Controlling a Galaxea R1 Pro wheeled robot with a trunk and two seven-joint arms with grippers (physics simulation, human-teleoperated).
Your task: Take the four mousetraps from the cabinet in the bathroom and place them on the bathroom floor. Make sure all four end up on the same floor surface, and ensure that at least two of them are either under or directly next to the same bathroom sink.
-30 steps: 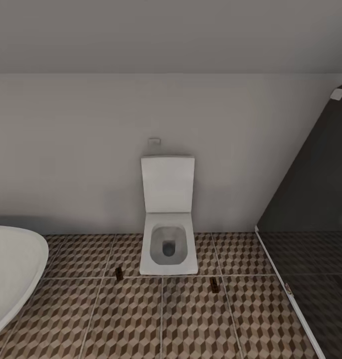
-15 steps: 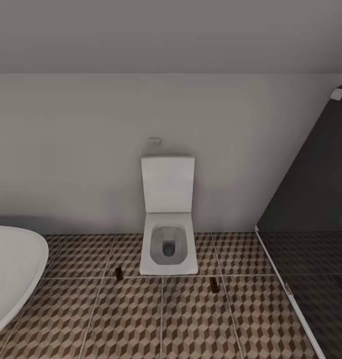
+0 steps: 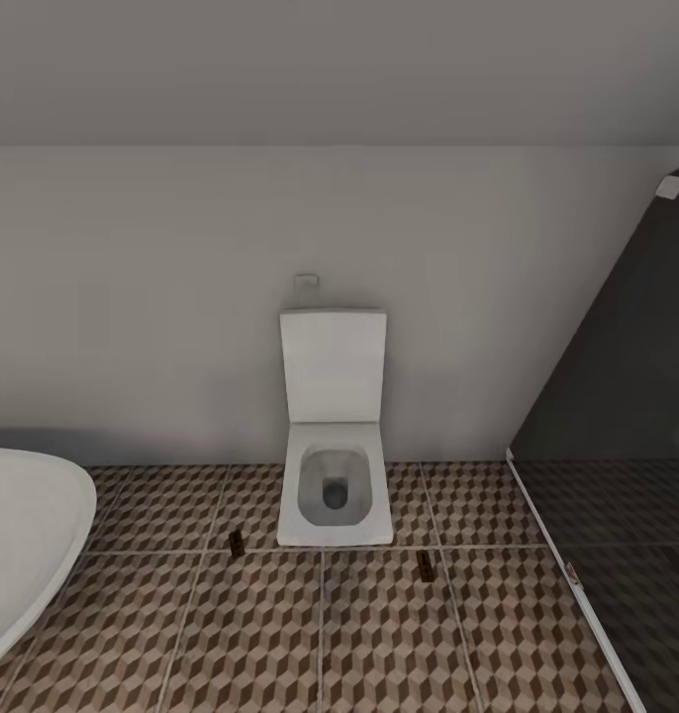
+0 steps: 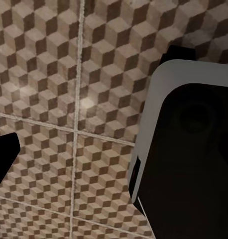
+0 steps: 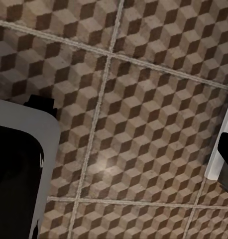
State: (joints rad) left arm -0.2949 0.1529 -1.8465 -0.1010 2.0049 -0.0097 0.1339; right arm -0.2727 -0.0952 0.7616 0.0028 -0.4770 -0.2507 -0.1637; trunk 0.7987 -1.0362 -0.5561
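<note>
Mousetraps lie on the bathroom floor (image 3: 379, 634) in the head view: one mousetrap (image 3: 236, 541) at the toilet's (image 3: 335, 485) 8 o'clock, just beside its base; another mousetrap (image 3: 426, 565) at its 4 o'clock, near it; the floor is square tiles in a brown, beige and cream cube print with pale grout; a white bathtub (image 3: 28, 540) curves in at 9 o'clock, dark shower glass (image 3: 617, 396) stands at 3 o'clock, a plain pale wall (image 3: 181, 297) behind; whether either gripper is released or clenched, I cannot tell.
</note>
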